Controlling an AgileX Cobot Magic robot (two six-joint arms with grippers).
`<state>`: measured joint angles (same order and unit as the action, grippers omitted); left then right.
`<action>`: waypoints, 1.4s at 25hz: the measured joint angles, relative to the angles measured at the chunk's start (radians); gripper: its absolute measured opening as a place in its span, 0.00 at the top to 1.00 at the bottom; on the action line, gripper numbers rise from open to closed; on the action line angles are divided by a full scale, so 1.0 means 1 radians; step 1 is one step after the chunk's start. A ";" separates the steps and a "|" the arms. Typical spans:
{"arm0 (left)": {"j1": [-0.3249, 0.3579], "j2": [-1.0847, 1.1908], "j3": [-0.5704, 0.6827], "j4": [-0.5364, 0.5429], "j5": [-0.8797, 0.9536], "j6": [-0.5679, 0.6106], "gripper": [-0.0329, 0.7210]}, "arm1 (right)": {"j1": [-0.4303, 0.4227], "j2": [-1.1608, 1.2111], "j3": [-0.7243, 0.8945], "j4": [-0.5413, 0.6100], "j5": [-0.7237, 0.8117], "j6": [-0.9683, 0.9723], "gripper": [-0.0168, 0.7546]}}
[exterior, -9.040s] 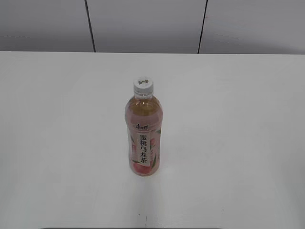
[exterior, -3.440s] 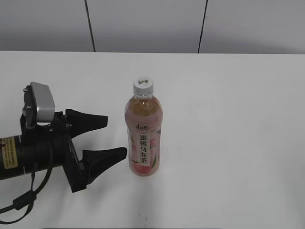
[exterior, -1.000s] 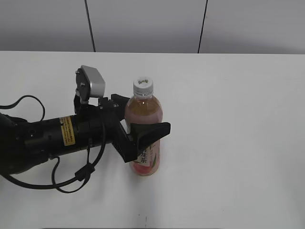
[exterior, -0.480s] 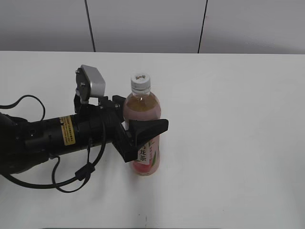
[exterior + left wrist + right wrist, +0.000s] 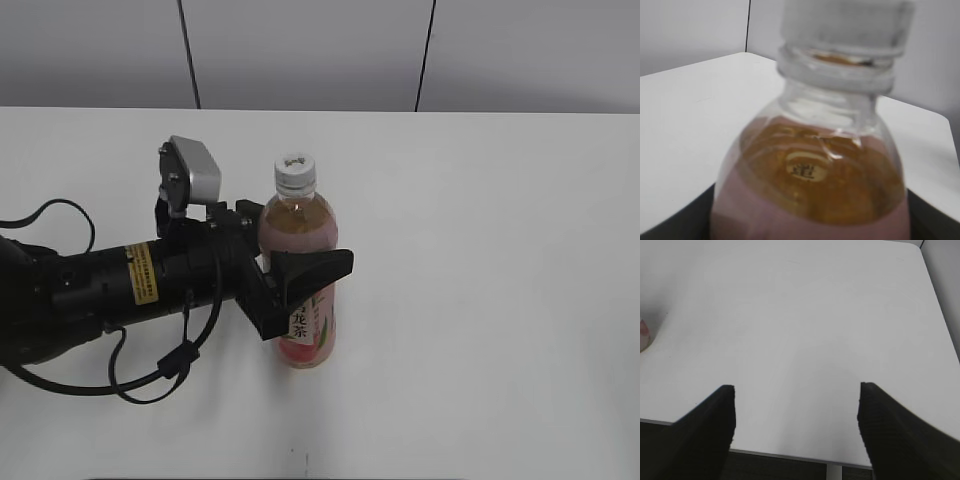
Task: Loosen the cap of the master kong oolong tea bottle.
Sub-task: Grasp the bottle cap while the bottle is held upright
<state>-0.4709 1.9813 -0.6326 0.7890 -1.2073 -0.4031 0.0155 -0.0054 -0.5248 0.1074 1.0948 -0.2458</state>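
The master kong oolong tea bottle point(image 5: 308, 335) stands upright near the middle of the white table, pink label facing me. Its white cap point(image 5: 296, 172) is on the neck. My left gripper point(image 5: 300, 262) reaches in from the left and is shut on the bottle's body just below the shoulder, one jaw in front and one behind. In the left wrist view the bottle's shoulder point(image 5: 815, 175) and the blurred cap point(image 5: 845, 22) fill the frame. My right gripper point(image 5: 796, 387) is open and empty above the table's front edge. It is out of the exterior view.
The white table point(image 5: 500, 250) ends at a grey panelled wall point(image 5: 300, 50) behind. The right wrist view shows the table's front edge point(image 5: 790, 455) and a sliver of the bottle's base point(image 5: 643, 332) at far left.
Over the last second the left gripper closed on the bottle, which shifted slightly to the left with its cap. Nothing has moved in the last half second.
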 joint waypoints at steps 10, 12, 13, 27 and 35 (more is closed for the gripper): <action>0.000 0.000 -0.002 0.000 0.002 0.000 0.35 | 0.000 0.000 0.000 0.000 0.000 0.000 0.23; 0.000 0.000 -0.002 0.000 0.002 0.000 0.35 | 0.000 0.000 0.000 0.000 0.000 0.000 0.23; 0.000 0.000 -0.002 0.001 0.002 0.000 0.35 | 0.000 0.000 0.000 0.000 0.000 0.000 0.23; 0.000 0.000 -0.002 0.005 0.003 0.021 0.35 | 0.000 0.000 0.000 0.000 0.000 0.000 0.23; 0.000 0.004 -0.002 0.022 -0.003 0.091 0.35 | 0.000 0.000 0.000 0.000 0.000 0.000 0.23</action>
<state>-0.4709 1.9852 -0.6344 0.8106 -1.2099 -0.3119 0.0155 -0.0054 -0.5248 0.1074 1.0948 -0.2458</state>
